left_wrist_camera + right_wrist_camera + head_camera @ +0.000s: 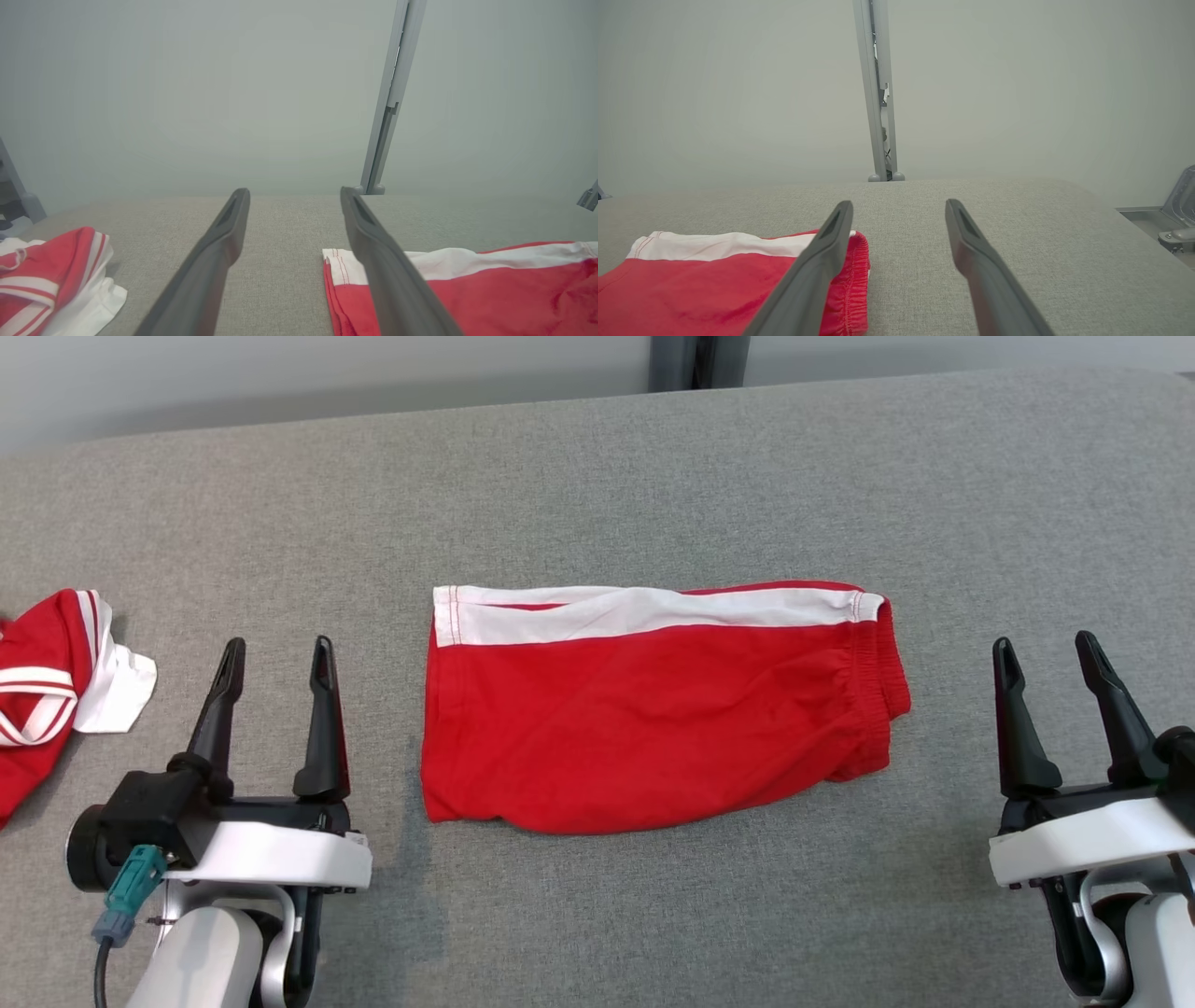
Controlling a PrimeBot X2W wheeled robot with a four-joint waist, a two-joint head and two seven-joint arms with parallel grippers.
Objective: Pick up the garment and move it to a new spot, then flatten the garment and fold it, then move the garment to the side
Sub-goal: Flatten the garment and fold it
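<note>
**A:** Where is the garment lying right now?

**B:** The garment (653, 709), red shorts with a white side stripe, is lying in the middle of the grey worktop (597, 915). Its waistband is pointing to my right and the stripe is running along the far edge. It looks to me folded once, leg over leg, and fairly flat, with a few soft creases crossing it.

**A:** And what are your fingers doing?

**B:** I am holding my left fingers (217, 709) spread apart, gripping nothing, low over the worktop near the hem end. My right fingers (1016, 719) are spread too, and empty, a little way beyond the waistband. Neither pair is touching cloth.

**A:** Why one pair at each end?

**B:** I am judging that the fold is done and the move to the side is what remains. Standing off at both ends, I am leaving the shorts in plain sight of my head camera. Either arm is also free to come in low under an edge.

**A:** And that other red thing?

**B:** A second garment (47, 681), red and white and crumpled, is sitting at the worktop's left edge, beyond my left fingers. I cannot tell whether it is finished or waiting. If I am sliding the shorts that way, I am risking tangling the two, so I am favouring a lift over a drag.
</note>
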